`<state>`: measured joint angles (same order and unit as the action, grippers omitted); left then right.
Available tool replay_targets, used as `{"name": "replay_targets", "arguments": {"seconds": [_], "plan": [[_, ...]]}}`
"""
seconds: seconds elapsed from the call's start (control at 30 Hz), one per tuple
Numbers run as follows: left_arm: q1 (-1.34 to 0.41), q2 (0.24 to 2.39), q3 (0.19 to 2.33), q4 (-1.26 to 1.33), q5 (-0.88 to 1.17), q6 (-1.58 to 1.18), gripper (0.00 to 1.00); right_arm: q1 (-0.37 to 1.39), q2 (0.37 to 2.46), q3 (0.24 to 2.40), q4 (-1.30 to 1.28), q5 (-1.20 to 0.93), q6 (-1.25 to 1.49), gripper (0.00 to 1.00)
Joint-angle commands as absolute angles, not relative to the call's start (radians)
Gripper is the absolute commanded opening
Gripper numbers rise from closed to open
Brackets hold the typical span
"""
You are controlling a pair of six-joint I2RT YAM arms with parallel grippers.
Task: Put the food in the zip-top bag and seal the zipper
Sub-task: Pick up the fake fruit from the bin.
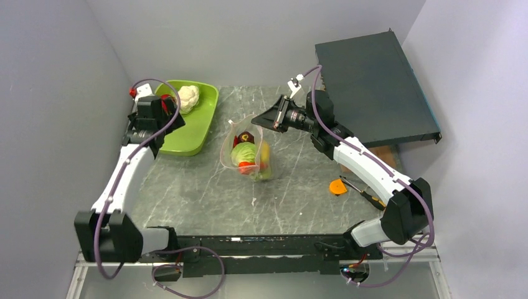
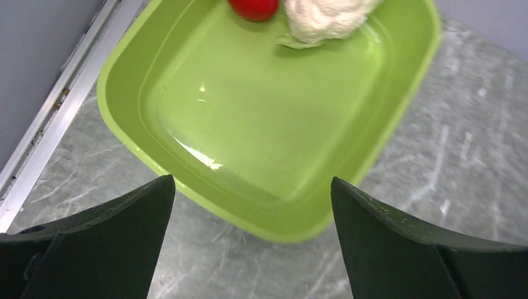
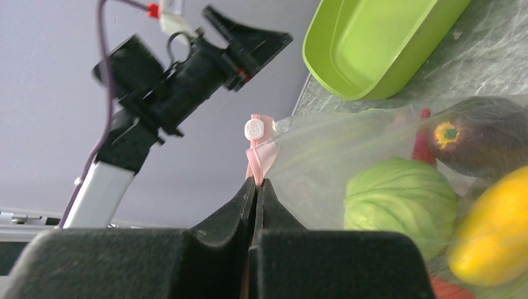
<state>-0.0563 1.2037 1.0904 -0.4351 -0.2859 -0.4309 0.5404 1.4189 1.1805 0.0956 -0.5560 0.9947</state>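
The left arm is stretched up the left side of the top view, with its wrist tipped downward at the upper left. The left end effector (image 2: 252, 182) is held with its fingers (image 2: 118, 230) spread wide. The right arm is folded from the lower right toward the centre. The right end effector (image 1: 257, 123) is pointed leftward, with its fingers pinched together on the zipper (image 3: 260, 156).

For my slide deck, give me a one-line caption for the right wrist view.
Right gripper pinching the pink zipper of the zip-top bag, toy food inside.
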Motion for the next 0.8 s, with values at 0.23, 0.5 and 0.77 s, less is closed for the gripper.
{"name": "replay_targets", "arguments": {"seconds": [0.23,0.5,0.77], "plan": [[0.092,1.611,1.187,0.036,-0.337,-0.35,1.0,0.538,1.343,1.187,0.144,-0.582,0.999,0.0],[0.143,1.879,1.356,0.135,-0.202,-0.453,1.0,0.537,1.297,1.191,0.088,-0.593,0.982,0.0],[0.161,2.066,1.467,0.15,-0.163,-0.55,0.98,0.537,1.215,1.163,0.026,-0.566,0.946,0.0]]}}
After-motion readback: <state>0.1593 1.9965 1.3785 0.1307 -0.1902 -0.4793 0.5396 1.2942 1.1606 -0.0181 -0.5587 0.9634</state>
